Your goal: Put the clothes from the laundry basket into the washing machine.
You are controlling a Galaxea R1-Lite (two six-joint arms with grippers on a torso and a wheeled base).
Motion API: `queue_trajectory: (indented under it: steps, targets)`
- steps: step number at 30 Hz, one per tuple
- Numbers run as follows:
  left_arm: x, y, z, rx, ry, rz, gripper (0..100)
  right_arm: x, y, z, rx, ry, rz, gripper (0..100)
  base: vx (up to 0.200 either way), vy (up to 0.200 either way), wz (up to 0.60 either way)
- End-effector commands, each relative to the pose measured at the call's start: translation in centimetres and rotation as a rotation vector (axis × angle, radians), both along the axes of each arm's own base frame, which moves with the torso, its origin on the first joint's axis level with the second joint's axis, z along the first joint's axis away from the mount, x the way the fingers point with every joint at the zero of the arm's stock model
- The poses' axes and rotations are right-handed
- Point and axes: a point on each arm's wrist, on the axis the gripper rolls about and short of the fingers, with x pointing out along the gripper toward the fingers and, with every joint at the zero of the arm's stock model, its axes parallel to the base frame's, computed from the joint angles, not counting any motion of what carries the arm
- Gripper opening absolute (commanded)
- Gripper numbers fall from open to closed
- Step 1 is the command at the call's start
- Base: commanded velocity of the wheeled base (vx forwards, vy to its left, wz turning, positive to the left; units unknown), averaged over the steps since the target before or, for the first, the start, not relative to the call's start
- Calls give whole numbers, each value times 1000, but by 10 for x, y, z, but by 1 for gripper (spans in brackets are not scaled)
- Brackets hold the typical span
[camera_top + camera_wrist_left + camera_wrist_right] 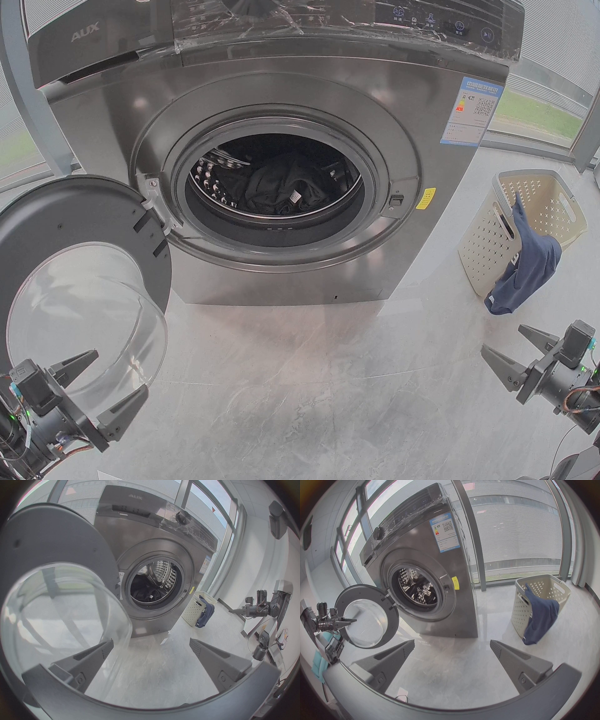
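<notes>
A grey front-loading washing machine point(300, 81) stands on a pale, glossy floor point(312, 387) with its round door point(69, 212) swung fully open toward the robot's left, the clear glass bowl of the door facing outward. Inside the drum point(212, 178) lies a heap of dark clothes point(281, 184), resting low at the bottom with a small white tag showing on top. To the right of the machine, near its front corner, sits a cream laundry basket point(481, 244) with perforated walls and cut-out handles. A blue garment point(531, 269) is draped over the basket's near rim, part of it inside and the rest hanging down the outer wall until its lower edge touches the floor. The left pincer point(122, 370) hovers low in front of the open door, close to the glass bowl, its two dark fingers spread wide with nothing between them. The right pincer point(501, 337) hangs above the floor a little in front of the basket, near the hanging end of the blue garment but not touching it; its fingers are likewise spread apart and hold nothing. Behind the machine and basket runs a wall of tall windows point(518, 527) with grey frames.
</notes>
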Motion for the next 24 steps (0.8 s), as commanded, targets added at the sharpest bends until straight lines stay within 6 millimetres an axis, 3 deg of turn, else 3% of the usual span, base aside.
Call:
queue_trajectory:
  steps: [1, 3, 9, 13, 19, 24]
  targets:
    - [-33, 23, -4, -41, -84, 66, 100, -35, -26, -1, 5, -5, -51, 100, 0, 0, 0]
    - [-40, 26, -6, -47, -96, 88, 100, -48, -32, -7, -5, 21, -59, 100, 0, 0, 0]
    - [-56, 34, -16, -50, -102, 129, 100, -74, -52, -11, 12, -41, -217, 100, -200, 0, 0]
    - [-65, 38, -23, -54, -100, 165, 100, -87, -57, -14, 26, -90, -280, 100, 0, 0, 0]
    - [-88, 41, -46, -49, -108, 218, 100, -125, -62, -48, 16, -113, -315, 100, 0, 0, 0]
    - [-91, 41, -50, -34, -101, 248, 100, -129, -60, -51, -25, -133, -363, 100, 0, 0, 0]
